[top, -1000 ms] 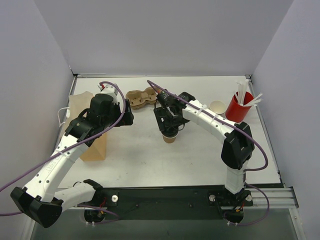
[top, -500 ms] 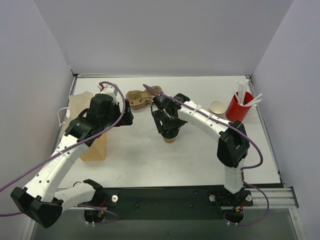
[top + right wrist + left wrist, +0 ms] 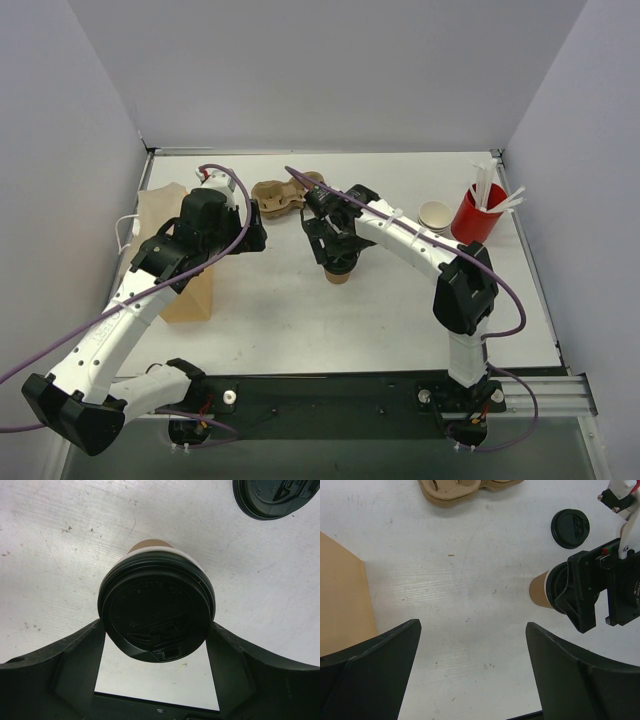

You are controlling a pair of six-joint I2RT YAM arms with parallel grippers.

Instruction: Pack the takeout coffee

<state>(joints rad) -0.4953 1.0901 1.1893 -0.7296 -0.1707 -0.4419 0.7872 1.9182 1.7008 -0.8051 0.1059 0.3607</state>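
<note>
1. One takeout coffee (image 3: 339,275), lidded, upright on the surface (image 3: 300,320), near the pulp carrier (image 3: 283,195), front-right of it.
2. Right gripper (image 3: 156,637): clamped on the coffee's lid rim.
3. Left gripper (image 3: 472,680): spread wide, empty, front-left of the carrier.
4. One loose black lid (image 3: 570,528), right of the carrier.

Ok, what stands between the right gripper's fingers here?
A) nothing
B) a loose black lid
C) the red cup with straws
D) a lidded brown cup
D: the right wrist view shows the lidded brown cup between the fingers of the right gripper, with the loose lid lying apart on the table.
</note>
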